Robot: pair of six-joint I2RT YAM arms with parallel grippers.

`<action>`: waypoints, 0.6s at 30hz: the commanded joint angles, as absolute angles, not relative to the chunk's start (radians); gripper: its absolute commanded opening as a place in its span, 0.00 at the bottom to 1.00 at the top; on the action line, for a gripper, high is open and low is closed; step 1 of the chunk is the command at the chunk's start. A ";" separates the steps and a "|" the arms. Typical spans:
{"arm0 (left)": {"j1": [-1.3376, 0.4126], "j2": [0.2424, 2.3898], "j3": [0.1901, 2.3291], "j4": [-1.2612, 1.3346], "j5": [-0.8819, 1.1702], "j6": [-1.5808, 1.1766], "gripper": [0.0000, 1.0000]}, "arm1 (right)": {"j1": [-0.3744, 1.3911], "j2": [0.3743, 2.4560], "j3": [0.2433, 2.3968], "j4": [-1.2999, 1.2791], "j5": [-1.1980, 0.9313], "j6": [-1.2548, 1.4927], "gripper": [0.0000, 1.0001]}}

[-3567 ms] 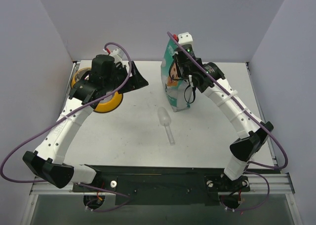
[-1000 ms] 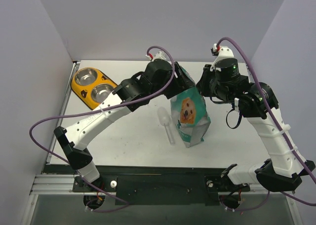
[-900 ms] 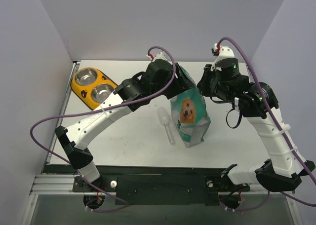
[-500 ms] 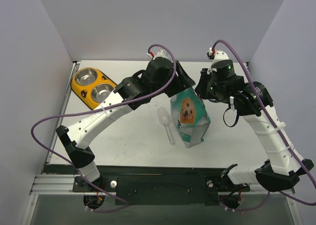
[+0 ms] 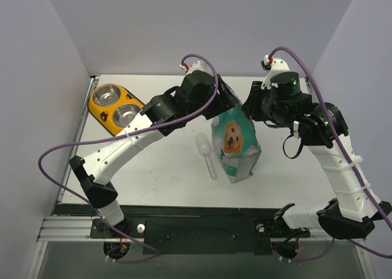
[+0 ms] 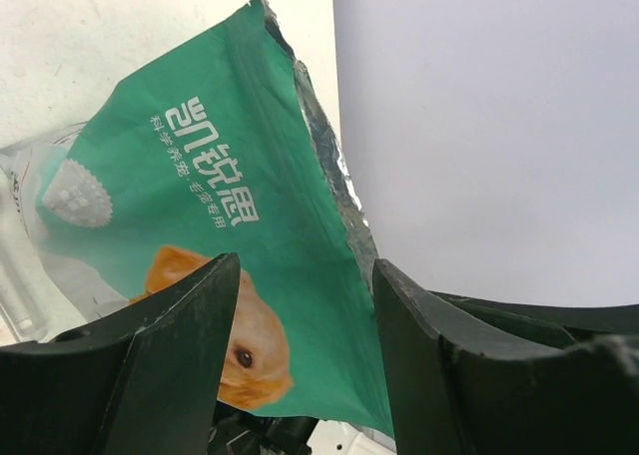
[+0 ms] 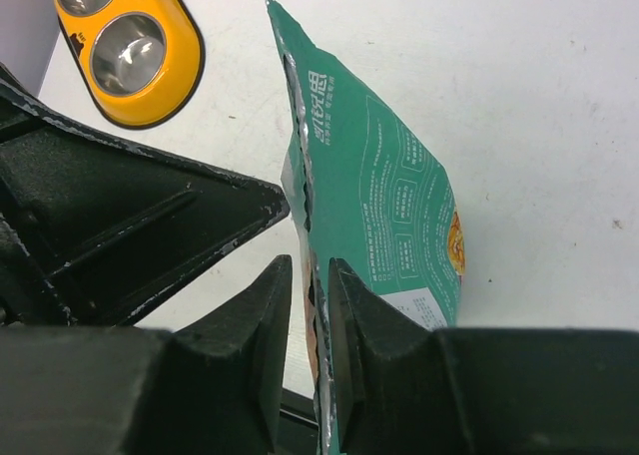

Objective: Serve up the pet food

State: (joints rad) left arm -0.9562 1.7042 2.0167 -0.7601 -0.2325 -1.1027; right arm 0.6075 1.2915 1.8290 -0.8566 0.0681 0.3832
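The teal-and-white pouch (image 5: pixel 236 144) with the dog face stands upright mid-table, its top torn open. The pet food is hidden inside it. My left gripper (image 5: pixel 226 104) hovers at the pouch's upper left corner. In the left wrist view it (image 6: pixel 305 270) is open wide, with the pouch (image 6: pixel 200 176) seen between and beyond its fingers. My right gripper (image 5: pixel 248 107) is at the upper right corner. Its jaws (image 7: pixel 308 265) stand narrowly apart around the pouch's foil top edge (image 7: pixel 389 206), with a slit of table showing beside the left finger.
The yellow double-bowl feeder (image 5: pixel 104 111) with its steel bowls sits at the back left, also visible in the right wrist view as the feeder (image 7: pixel 190 66). A clear plastic scoop (image 5: pixel 205 152) lies just left of the pouch. Grey walls enclose the table.
The right jaws, pinched on the pouch's top edge a second ago, have parted slightly. The right wrist shifted a little. The pouch and left arm stay where they were a second ago.
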 commanded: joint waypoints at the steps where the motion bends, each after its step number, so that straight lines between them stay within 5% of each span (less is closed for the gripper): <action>1: -0.962 1.674 2.046 -0.752 -0.264 -1.078 0.66 | 0.600 1.299 1.865 -0.847 0.063 0.362 0.18; 18: -0.962 1.716 2.066 -0.736 -0.198 -1.091 0.63 | 0.584 1.284 1.798 -0.847 0.060 0.353 0.05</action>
State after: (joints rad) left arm -0.9562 1.7042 2.0167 -0.7597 -0.2207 -1.0943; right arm 0.5941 1.2934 1.8160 -0.8558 0.0624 0.3649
